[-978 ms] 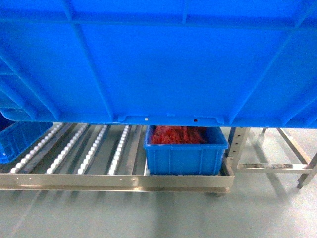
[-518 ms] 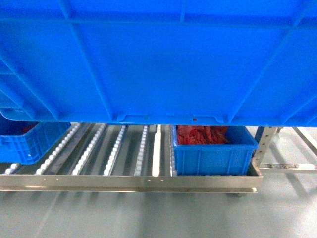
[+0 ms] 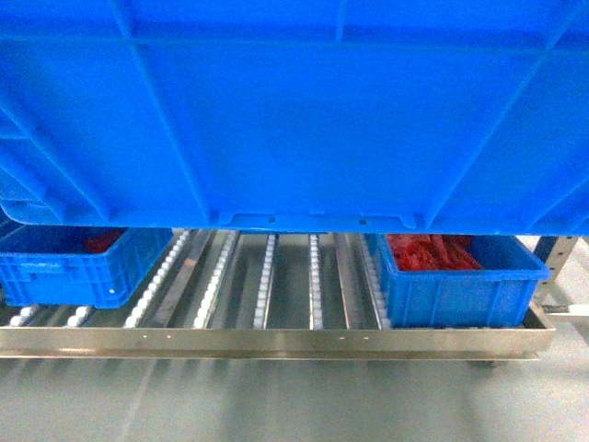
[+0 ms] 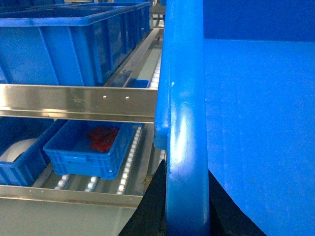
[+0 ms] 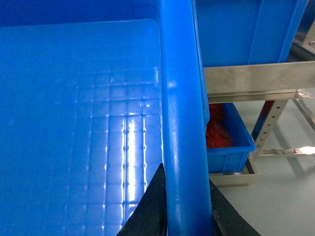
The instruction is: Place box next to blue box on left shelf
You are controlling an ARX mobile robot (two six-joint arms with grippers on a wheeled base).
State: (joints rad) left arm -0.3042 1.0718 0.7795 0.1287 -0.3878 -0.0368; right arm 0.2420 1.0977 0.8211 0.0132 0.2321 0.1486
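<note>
Overhead, the box [image 3: 294, 110] hangs above the roller shelf. Its thick rim runs between the fingers of the left hand [image 4: 186, 206] and right hand [image 5: 186, 209], each clamped astride one side wall.

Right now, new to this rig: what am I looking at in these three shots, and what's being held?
It is a wheeled robot with two arms, each ending in a gripper. The head view looks forward from the robot; the big blue crate it carries fills the top. Below is the steel roller shelf, with a small blue crate of red parts on the right and another small blue crate on the left, bare roller tracks between. The other two views sit on the wrists. The left gripper straddles one rim of the crate, the right gripper the opposite rim. Both appear clamped on it.
</note>
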